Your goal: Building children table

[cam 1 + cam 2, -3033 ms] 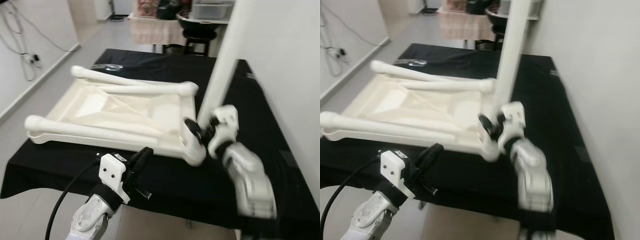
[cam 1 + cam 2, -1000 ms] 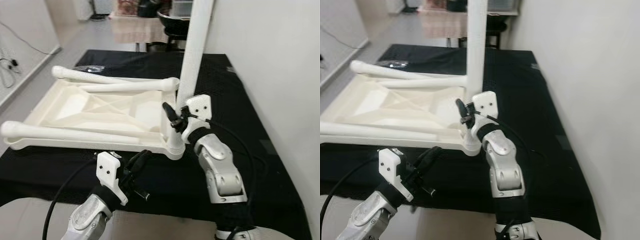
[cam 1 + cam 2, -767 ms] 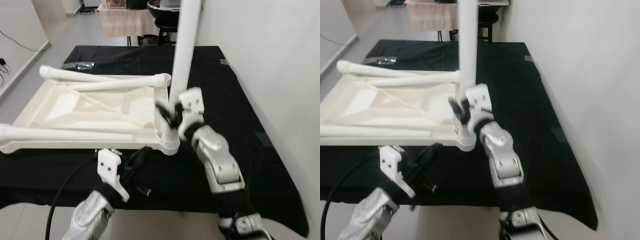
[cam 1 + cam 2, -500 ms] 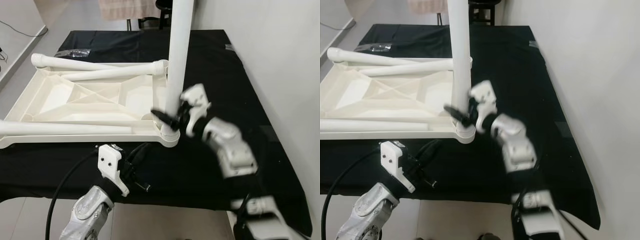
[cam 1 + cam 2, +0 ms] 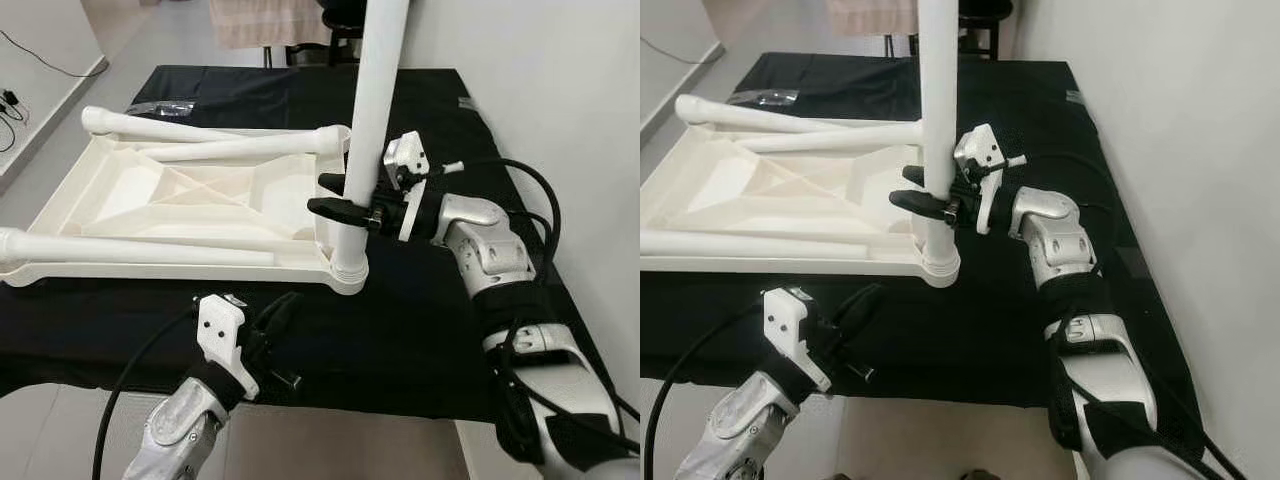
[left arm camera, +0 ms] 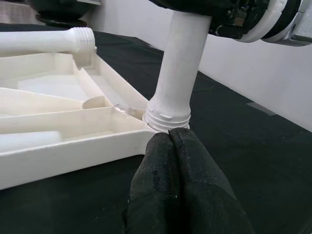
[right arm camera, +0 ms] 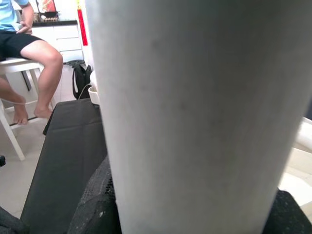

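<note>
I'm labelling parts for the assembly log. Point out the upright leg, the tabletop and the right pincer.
upright leg (image 5: pixel 362 150), left eye view, mid-shaft.
tabletop (image 5: pixel 130 195), left eye view, ribbed underside.
right pincer (image 5: pixel 335 195), left eye view, between fingertips.

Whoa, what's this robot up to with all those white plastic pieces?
It is putting together a small white table. The tabletop lies upside down on a black-covered table, with three legs lying across it. The right tool is clamped around a fourth leg that stands upright in the tabletop's near right corner socket. The left tool hangs shut below the table's near edge, holding nothing. A person sits on a chair in the background.
</note>
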`<state>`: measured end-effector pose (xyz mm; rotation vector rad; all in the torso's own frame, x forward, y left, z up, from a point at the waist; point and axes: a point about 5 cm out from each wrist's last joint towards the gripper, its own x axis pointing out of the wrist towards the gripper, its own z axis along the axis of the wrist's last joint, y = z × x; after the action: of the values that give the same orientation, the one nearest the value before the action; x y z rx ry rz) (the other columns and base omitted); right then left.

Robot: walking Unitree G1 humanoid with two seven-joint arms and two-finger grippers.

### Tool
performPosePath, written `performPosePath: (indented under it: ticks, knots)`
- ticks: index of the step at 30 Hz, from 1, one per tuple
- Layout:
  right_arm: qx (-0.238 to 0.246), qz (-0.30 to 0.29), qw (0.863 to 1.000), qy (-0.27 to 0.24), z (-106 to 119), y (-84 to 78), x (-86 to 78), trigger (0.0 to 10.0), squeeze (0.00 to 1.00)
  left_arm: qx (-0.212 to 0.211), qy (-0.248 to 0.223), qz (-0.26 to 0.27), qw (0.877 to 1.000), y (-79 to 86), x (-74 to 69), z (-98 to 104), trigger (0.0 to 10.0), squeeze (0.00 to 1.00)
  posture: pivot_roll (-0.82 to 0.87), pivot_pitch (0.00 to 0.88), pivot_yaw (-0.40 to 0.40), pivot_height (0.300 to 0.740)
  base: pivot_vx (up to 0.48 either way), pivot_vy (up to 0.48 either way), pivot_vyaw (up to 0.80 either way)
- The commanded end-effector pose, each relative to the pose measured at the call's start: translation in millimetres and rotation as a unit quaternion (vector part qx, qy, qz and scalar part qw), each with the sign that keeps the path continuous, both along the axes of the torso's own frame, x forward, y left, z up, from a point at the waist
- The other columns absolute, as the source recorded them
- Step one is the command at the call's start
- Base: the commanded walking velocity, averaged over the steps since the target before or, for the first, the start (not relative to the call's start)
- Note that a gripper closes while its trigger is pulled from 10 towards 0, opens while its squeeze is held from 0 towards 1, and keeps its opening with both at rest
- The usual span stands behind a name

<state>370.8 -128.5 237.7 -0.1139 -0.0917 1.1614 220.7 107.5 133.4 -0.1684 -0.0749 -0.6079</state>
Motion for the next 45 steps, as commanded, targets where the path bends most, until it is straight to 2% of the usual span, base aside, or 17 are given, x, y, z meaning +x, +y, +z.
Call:
performPosePath:
  ticks: [1,8,9,10,12,14,15,21,22,24,25,29,30,31,35,37,45]
  knots:
    - [0.006,-0.003,1.0,0.026,-12.8,-0.8,0.5,0.0,0.0,0.0,0.003,0.001,1.0,-1.5,-2.2,-1.9,10.0,0.0,0.05,0.108,-0.018,0.74,0.0,0.0,0.0]
    - [-0.042,-0.087,0.995,0.028,-42.5,-19.8,-6.0,0.0,0.0,-0.001,0.003,0.002,1.0,-1.3,-2.5,-0.9,10.0,0.0,0.05,0.12,-0.021,0.74,0.0,0.0,0.0]
    - [-0.041,-0.191,0.98,0.049,-58.6,-18.9,-11.2,0.0,0.0,0.0,0.003,0.001,1.0,0.4,-2.1,-1.2,10.0,0.0,0.05,0.115,-0.017,0.74,0.0,0.0,0.0]
    - [-0.041,-0.191,0.98,0.049,-58.6,-18.9,-11.2,0.0,0.0,0.0,0.003,0.001,1.0,0.4,-2.1,-1.2,10.0,0.0,0.05,0.115,-0.017,0.74,0.0,0.0,0.0]
    - [-0.001,-0.432,0.896,0.103,-79.1,-27.9,-25.6,0.0,0.0,0.002,0.004,0.001,1.0,3.7,-1.3,-1.1,10.0,0.0,0.04,0.124,-0.003,0.74,0.0,0.0,0.0]
    - [-0.001,-0.432,0.896,0.103,-79.1,-27.9,-25.6,0.0,0.0,0.002,0.004,0.001,1.0,3.7,-1.3,-1.1,10.0,0.0,0.04,0.124,-0.003,0.74,0.0,0.0,0.0]
    - [-0.007,-0.438,0.892,0.109,-93.5,-5.2,-53.0,0.0,0.0,0.004,0.005,0.001,1.0,5.7,0.4,-1.4,10.0,0.0,0.02,0.105,0.023,0.74,0.0,0.0,0.0]
    - [-0.012,-0.382,0.919,0.092,-94.6,16.2,-52.8,0.0,0.0,0.006,0.007,0.001,1.0,7.5,2.7,-2.5,10.0,0.0,0.04,0.107,0.014,0.74,0.0,0.0,0.0]
    - [-0.015,-0.386,0.919,0.086,-91.3,16.1,-46.4,9.7,0.0,0.005,0.007,0.003,1.0,8.1,2.9,-2.3,10.0,0.0,0.03,0.105,0.014,0.74,0.0,0.0,0.0]
    - [-0.012,-0.378,0.922,0.083,-88.3,18.0,-41.8,10.0,0.0,0.005,0.006,0.005,1.0,8.5,3.0,-2.1,10.0,0.0,0.03,0.105,0.014,0.74,0.0,0.0,0.0]
    - [0.003,-0.359,0.929,0.086,-83.3,20.3,-37.9,10.0,1.0,0.006,0.005,0.008,1.0,8.8,3.2,-1.9,10.0,0.0,0.04,0.105,0.015,0.74,0.0,0.0,0.0]
    - [0.033,-0.351,0.934,0.06,-61.5,19.6,-25.9,10.0,1.0,0.006,0.004,0.009,1.0,8.1,3.4,-1.6,10.0,0.0,0.04,0.104,0.013,0.74,0.0,0.0,0.0]
    - [0.037,-0.328,0.943,0.05,-52.3,23.3,-25.2,10.0,0.71,0.005,0.004,0.007,1.0,7.8,3.4,-1.6,10.0,0.0,0.04,0.104,0.013,0.74,0.0,0.0,0.0]
    - [0.04,-0.303,0.951,0.042,-45.4,26.7,-25.6,10.0,0.0,0.004,0.005,0.006,1.0,7.7,3.3,-1.6,10.0,0.0,0.04,0.104,0.013,0.74,0.0,0.0,0.0]
    - [0.043,-0.227,0.973,0.02,-32.6,32.5,-27.5,10.0,0.0,0.003,0.005,0.005,1.0,7.7,3.3,-1.5,10.0,0.0,0.04,0.108,0.012,0.74,0.0,0.0,0.0]
    - [0.048,-0.127,0.991,0.002,-21.0,35.9,-29.6,10.0,0.0,0.003,0.004,0.005,1.0,7.3,3.4,-1.2,10.0,0.0,0.04,0.108,0.005,0.74,0.0,0.0,0.0]
    - [0.01,0.027,1.0,0.003,-22.3,31.0,-28.3,10.0,0.0,0.002,0.004,0.006,1.0,5.5,3.1,-1.2,10.0,0.0,0.05,0.105,-0.006,0.74,0.0,0.0,0.0]
